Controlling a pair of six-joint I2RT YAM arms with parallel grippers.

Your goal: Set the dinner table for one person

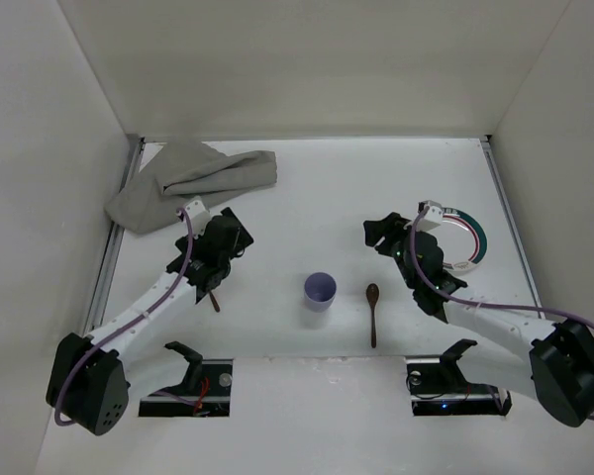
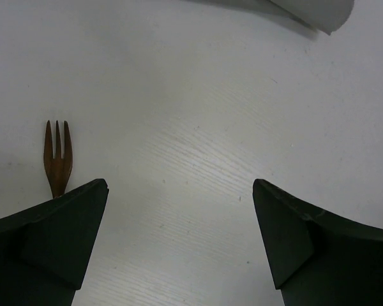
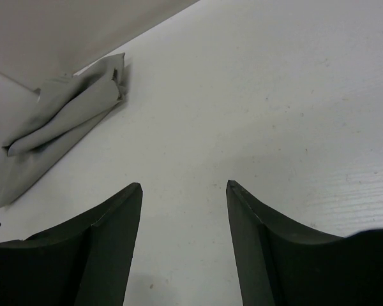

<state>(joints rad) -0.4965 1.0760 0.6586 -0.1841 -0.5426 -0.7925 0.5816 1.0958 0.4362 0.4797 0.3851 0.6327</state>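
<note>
Counter (image 1: 307, 198): the white surface lies under both arms; a lilac cup (image 1: 320, 291) stands mid-width on its near half.
Left arm: stretched forward left of the cup, wrist angled down.
Left gripper (image 2: 179, 191): jaws spread wide and empty, bare counter directly beneath.
Right arm: stretched forward right of the cup, wrist angled down.
Right gripper (image 3: 184, 188): jaws apart, holding nothing, bare counter below.
Fork (image 2: 57, 156): wooden, left of the cup, beside a left finger.
Spoon (image 1: 373, 313): just right of the cup.
Plate (image 1: 475, 247): further right, partly hidden by the right arm.
Cloth (image 1: 188, 183): grey, crumpled, far-left of the cup.
</note>
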